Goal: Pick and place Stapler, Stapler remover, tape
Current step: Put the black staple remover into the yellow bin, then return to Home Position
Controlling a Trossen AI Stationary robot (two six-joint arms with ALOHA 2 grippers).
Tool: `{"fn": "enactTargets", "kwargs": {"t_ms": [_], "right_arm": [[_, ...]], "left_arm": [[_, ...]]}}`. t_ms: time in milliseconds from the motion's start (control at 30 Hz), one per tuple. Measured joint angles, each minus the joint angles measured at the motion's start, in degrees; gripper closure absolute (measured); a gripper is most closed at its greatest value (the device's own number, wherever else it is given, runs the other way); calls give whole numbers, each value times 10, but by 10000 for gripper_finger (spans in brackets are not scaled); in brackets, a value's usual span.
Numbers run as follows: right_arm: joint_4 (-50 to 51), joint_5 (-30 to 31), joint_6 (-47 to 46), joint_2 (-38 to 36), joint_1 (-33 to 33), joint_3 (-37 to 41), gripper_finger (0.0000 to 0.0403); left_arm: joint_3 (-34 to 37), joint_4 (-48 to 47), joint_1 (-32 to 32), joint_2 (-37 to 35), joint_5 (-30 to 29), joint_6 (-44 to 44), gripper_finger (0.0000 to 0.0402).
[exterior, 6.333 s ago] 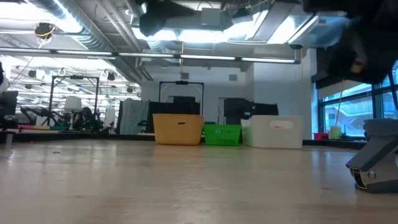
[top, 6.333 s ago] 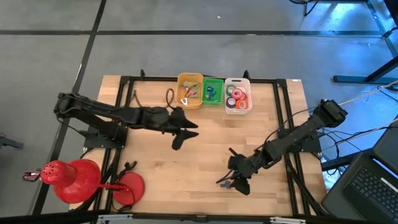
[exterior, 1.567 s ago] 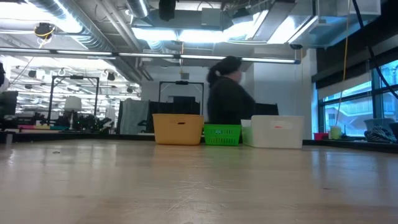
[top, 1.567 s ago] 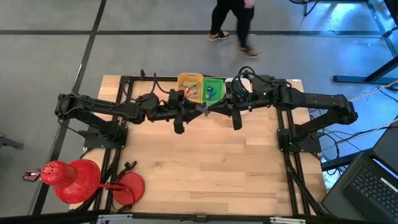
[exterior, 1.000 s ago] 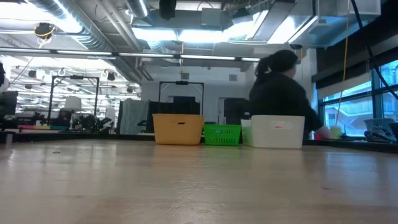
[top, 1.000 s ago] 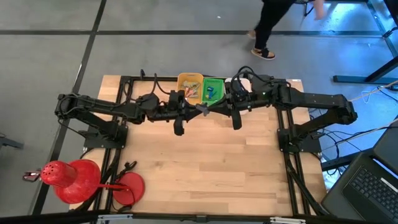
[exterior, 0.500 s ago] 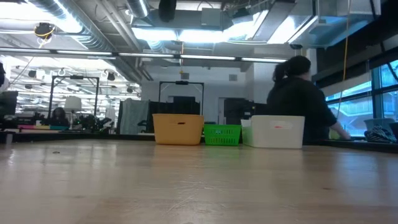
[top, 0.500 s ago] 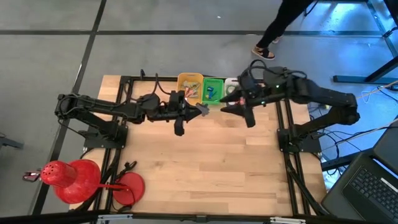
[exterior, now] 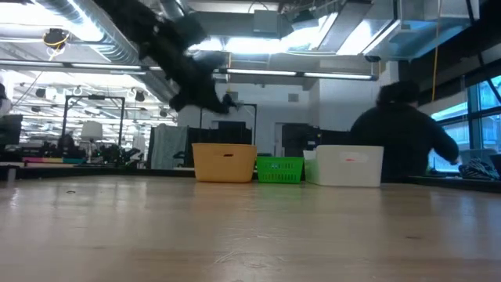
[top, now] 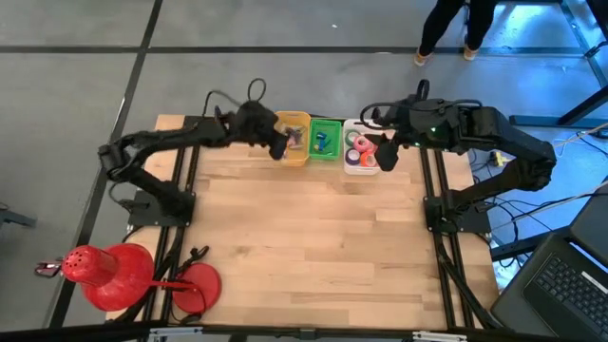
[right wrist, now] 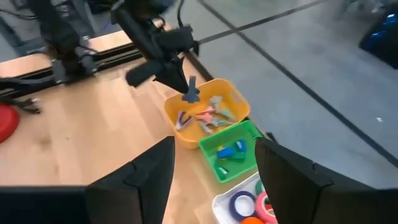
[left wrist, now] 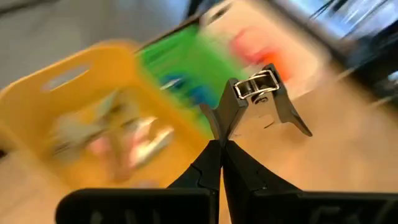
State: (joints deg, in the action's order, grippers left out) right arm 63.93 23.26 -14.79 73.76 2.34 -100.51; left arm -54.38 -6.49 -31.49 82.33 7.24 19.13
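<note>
While the left claw (top: 279, 145) hangs over the yellow bin (top: 292, 139), pinching a staple remover (left wrist: 264, 99), the drop is close.
Judging by the wrist view, the remover's long axis runs away from the shut fingertips, bin just beneath. Right claw (top: 387, 155), spread and empty, sits above the white bin (top: 363, 163) holding the tape (top: 359, 146); both bins line the worktop's (top: 313, 247) far edge.
</note>
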Motion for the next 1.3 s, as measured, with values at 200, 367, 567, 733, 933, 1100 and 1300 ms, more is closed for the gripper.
{"fn": "enactTargets", "kwargs": {"t_ms": [200, 367, 567, 733, 933, 1100, 1300], "right_arm": [[-1, 11, -19, 0, 25, 0, 179], [23, 3, -39, 0, 43, 0, 187], [50, 1, -47, 0, 48, 0, 191], [47, 1, -47, 0, 48, 0, 191], [46, 1, -47, 0, 48, 0, 191], [46, 1, -47, 0, 48, 0, 191], [66, -3, -45, 0, 48, 0, 191]], "left_arm": [[-124, -158, -66, 130, 34, -150, 400], [-254, -329, -65, 237, 4, -275, 400], [-336, -435, -41, 304, -33, -373, 400], [-350, -435, -14, 328, -59, -430, 400], [-350, -428, 12, 341, -123, -481, 389], [-350, -401, 26, 340, -124, -504, 336], [-362, -431, 33, 323, -118, -415, 264]]}}
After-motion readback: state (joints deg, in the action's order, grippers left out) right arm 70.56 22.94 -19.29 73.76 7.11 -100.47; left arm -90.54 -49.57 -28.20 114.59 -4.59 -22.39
